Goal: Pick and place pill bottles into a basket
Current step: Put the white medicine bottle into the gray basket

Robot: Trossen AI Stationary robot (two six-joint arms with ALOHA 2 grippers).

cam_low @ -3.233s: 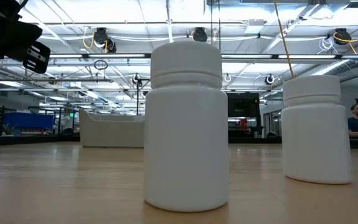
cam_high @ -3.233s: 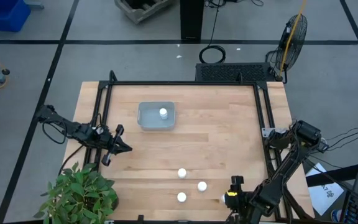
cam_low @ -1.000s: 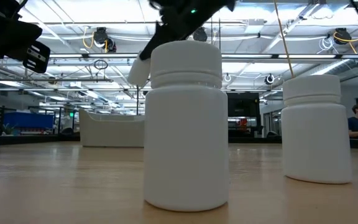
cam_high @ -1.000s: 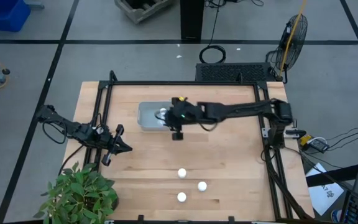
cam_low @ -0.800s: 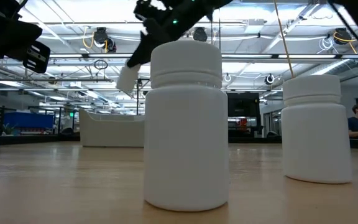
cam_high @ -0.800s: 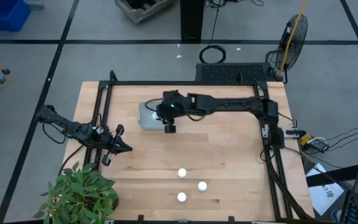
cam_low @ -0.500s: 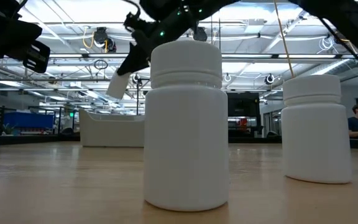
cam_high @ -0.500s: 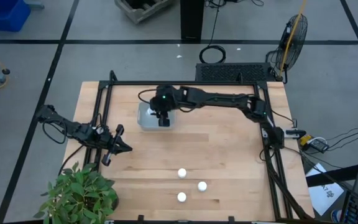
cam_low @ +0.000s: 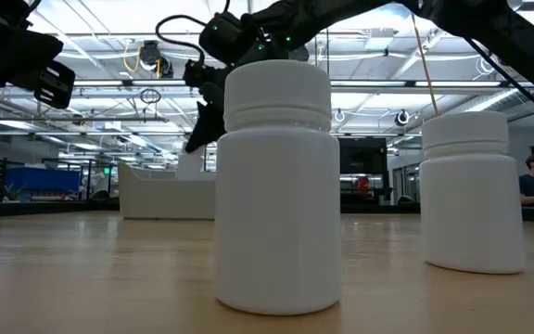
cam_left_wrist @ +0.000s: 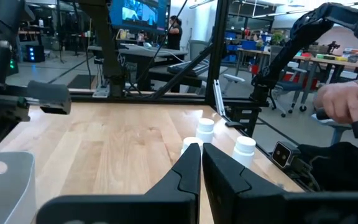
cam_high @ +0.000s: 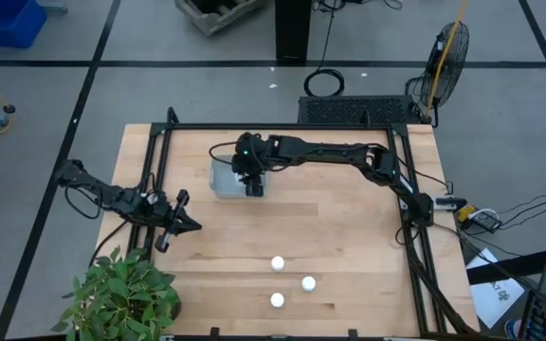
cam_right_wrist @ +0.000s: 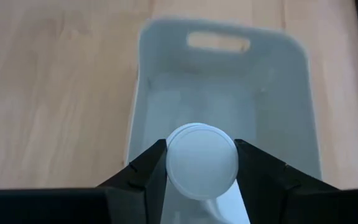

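Note:
My right gripper (cam_high: 252, 180) hangs over the pale grey-blue basket (cam_high: 222, 177), shut on a white pill bottle (cam_right_wrist: 202, 160). The right wrist view looks straight down on the bottle's cap, with the basket's inside (cam_right_wrist: 222, 93) beneath it. Three more pill bottles (cam_high: 277, 263) (cam_high: 308, 282) (cam_high: 277, 300) stand upright on the wooden table near its front edge. Two of them fill the low view (cam_low: 277, 186) (cam_low: 472, 190). My left gripper (cam_high: 186, 214) waits at the table's left edge, shut and empty (cam_left_wrist: 201, 158). My right gripper pinches the bottle between its two fingers (cam_right_wrist: 146, 169), one on either side of it just below the cap (cam_right_wrist: 202, 160). The fingers point down from above. The bottle is upright over the basket's inside; whether its base touches the basket's floor I cannot tell.
A black metal frame (cam_high: 282, 127) runs along the table's far and side edges. A potted plant (cam_high: 121, 294) stands at the near left corner. Bare wood lies between the basket and the three standing bottles. A person (cam_low: 531, 181) shows in the room beyond.
My right gripper has carried the bottle toward the table's left edge, from beside the other bottles at the table's near right to over the basket's inside, and has risen a little with it. The three bottles on the table have stayed put.

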